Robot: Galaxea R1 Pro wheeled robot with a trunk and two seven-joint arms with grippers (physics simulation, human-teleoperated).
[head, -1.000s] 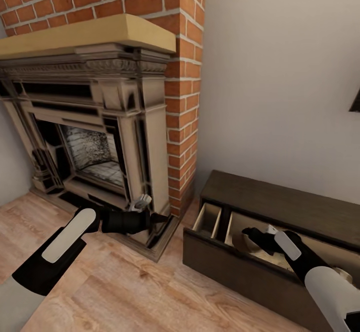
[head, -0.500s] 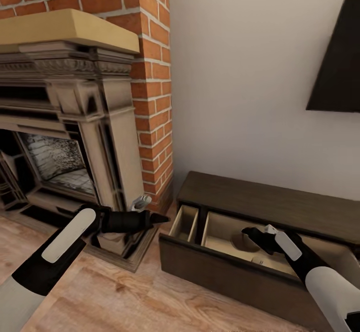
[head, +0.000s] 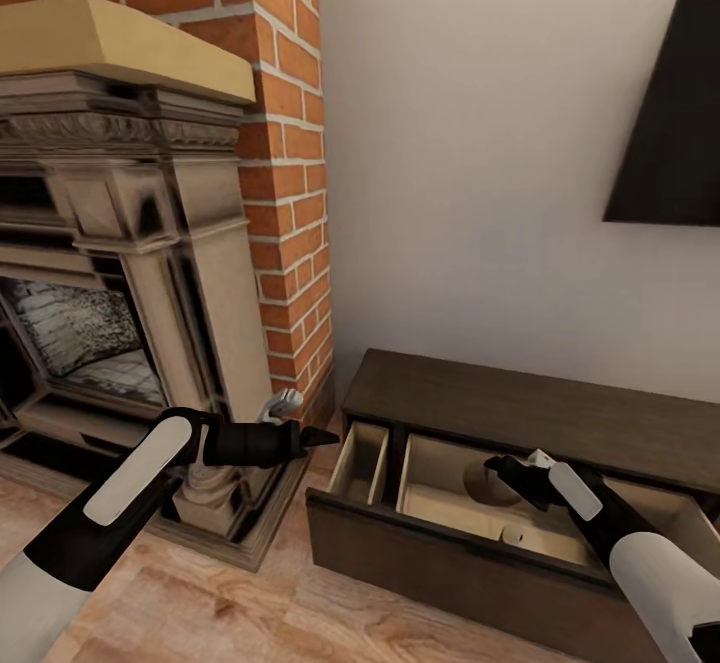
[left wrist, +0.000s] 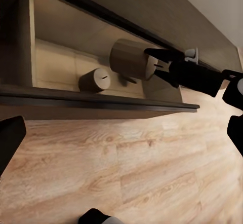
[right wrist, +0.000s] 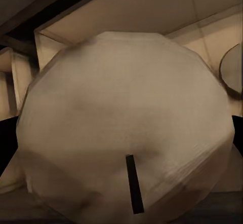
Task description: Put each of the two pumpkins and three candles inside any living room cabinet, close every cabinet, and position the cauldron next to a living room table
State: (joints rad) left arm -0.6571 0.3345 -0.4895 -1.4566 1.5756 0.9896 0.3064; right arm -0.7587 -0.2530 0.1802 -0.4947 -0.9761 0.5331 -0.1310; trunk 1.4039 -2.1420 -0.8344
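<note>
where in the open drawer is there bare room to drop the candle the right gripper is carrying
The beige-tan faceted candle in the right gripper hangs over the wide pale compartment of the long dark-brown wood cabinet. A second stubby tan candle lies near the front wall, beside it. Bare floor runs from there to the divider; the narrow end compartment also looks bare.

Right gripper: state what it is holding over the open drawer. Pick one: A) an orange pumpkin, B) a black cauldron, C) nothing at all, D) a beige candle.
D. The right gripper is closed on a beige faceted candle above the open drawer of the cabinet; the candle looms large in the right wrist view, and another candle lies in the drawer.
</note>
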